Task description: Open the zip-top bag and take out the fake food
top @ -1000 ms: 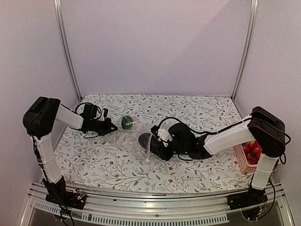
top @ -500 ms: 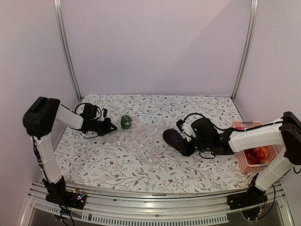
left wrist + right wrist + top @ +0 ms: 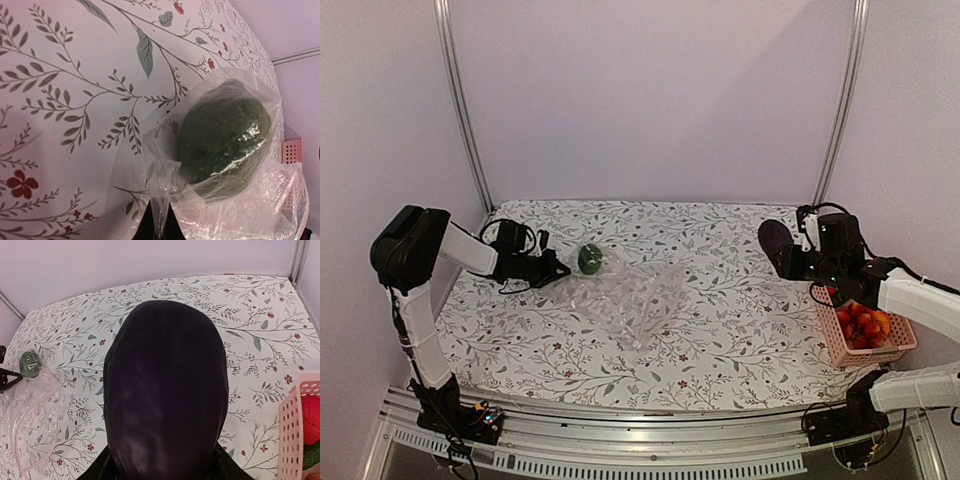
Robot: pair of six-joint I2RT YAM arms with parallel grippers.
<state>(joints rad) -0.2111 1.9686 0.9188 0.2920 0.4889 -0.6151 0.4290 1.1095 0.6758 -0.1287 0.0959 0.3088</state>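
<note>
The clear zip-top bag lies crumpled mid-table, and a dark green fake food piece sits inside its far left corner. My left gripper is shut on that corner of the bag, with the green piece just beyond the fingertips. My right gripper hangs above the right side of the table, shut on a dark purple fake food piece that fills the right wrist view. The fingers themselves barely show beneath it.
A pink mesh basket stands at the right edge, below and right of the right gripper, holding red and orange fake food. Its corner shows in the right wrist view. Walls and metal posts enclose the floral table.
The right arm has carried the purple piece out of the bag, rightward and upward toward the basket. The bag has settled flatter. The left gripper has stayed put on the bag's corner.
</note>
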